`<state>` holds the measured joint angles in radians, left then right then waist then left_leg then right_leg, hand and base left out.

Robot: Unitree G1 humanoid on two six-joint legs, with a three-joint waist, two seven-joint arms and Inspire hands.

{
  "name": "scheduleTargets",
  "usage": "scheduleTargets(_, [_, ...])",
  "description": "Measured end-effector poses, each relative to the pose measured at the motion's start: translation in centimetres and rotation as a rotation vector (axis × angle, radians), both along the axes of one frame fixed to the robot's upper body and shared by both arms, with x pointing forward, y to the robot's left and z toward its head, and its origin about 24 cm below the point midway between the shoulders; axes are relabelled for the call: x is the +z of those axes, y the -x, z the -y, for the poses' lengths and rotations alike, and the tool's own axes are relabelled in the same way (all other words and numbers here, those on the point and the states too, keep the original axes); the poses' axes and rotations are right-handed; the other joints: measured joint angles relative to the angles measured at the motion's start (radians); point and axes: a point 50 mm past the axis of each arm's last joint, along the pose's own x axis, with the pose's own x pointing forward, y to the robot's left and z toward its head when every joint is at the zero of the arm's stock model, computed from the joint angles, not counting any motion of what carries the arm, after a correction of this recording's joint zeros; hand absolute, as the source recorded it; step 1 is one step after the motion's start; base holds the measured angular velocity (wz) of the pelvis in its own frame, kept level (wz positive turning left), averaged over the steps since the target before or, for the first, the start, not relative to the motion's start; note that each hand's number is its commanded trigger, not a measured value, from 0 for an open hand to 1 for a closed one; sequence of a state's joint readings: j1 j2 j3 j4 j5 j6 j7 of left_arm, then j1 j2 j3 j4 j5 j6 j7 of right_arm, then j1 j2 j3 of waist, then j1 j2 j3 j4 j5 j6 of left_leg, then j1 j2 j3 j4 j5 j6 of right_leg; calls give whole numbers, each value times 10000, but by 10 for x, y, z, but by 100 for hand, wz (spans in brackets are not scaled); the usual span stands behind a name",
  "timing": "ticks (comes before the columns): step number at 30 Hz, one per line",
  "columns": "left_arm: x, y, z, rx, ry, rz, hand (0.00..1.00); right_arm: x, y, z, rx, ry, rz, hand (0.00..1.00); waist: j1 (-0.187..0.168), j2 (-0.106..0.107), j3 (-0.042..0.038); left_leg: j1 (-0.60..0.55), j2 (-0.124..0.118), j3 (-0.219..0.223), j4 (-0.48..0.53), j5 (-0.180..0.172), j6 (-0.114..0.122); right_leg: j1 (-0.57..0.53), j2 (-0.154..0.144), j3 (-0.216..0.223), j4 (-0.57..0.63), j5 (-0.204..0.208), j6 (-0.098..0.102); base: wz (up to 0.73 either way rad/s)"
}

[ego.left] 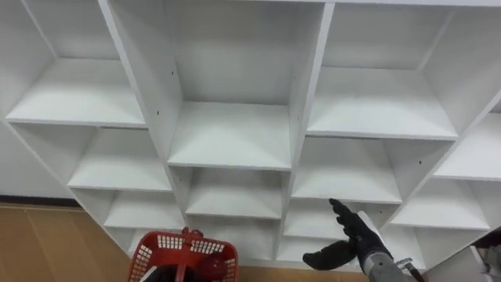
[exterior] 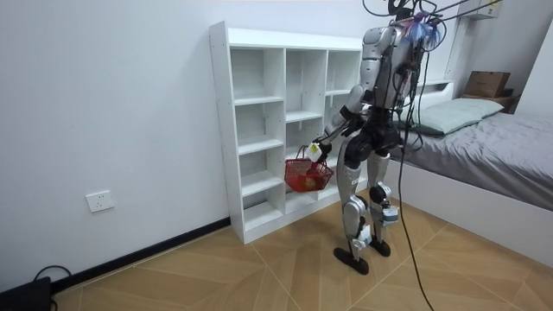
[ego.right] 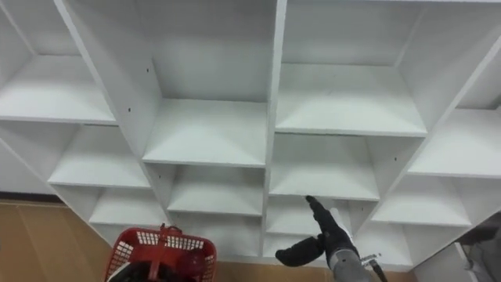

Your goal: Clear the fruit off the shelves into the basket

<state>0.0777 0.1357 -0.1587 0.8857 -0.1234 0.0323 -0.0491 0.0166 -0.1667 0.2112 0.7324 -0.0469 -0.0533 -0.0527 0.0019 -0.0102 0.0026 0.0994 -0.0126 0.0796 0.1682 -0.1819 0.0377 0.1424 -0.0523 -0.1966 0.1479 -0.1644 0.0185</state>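
Observation:
The white closet stands right in front of me, and its open compartments show bare boards. A red mesh basket with an upright handle hangs low at my left, before the bottom shelves. In the room view my left hand is curled on the handle of the basket. My right hand is raised before the lower right compartments, open, with fingers straight, thumb spread and nothing in it. I cannot tell what lies in the basket.
I stand on a wooden floor facing the closet. A grey bed is close behind me at the room view's right. A cardboard box sits on its headboard shelf.

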Motion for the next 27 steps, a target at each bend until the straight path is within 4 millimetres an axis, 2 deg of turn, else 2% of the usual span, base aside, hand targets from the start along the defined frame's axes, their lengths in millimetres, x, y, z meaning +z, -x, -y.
scheduleTargets(7, [-1, 8, -4, 266, -275, 25, 100, -5, 15, 10, -644, -76, -165, 0, -8, 90, -26, 117, 5, 14, -51, 1, 1, 9, 0, 33, -2, -1, 2, -1])
scheduleTargets(9, [-3, 20, -9, 650, -407, -104, 100, -7, 23, 15, -1302, -287, -270, 0, 12, 107, -32, 173, 11, 61, -125, 0, 1, 40, 8, 108, -7, -7, 1, -9])
scheduleTargets(15, [-9, 39, -21, 1321, -685, -741, 100, -19, 42, 29, -2670, -677, -900, 0, 25, 37, -2, 176, 20, 236, -176, 0, 2, -56, 25, 301, 8, -8, 1, -8])
scheduleTargets(19, [-9, 43, -27, 1530, -920, -703, 100, -23, 56, 38, -3626, -954, -1167, 0, 5, 38, -1, 180, 19, 279, -209, -6, 11, -94, 28, 362, 8, -9, 4, -5])
scheduleTargets(25, [-11, 58, -37, 2242, -1214, -931, 100, -39, 94, 52, -5620, -1519, -2207, 0, 24, 84, -9, 201, 34, 398, -326, -7, 11, -165, 41, 463, 6, -11, 7, -5])
scheduleTargets(27, [-14, 70, -41, 2591, -1297, -1389, 100, -47, 117, 55, -6466, -1703, -3078, 0, 11, 141, 17, 323, 48, 449, -353, -47, 7, -71, 59, 524, 6, -17, 17, -8])
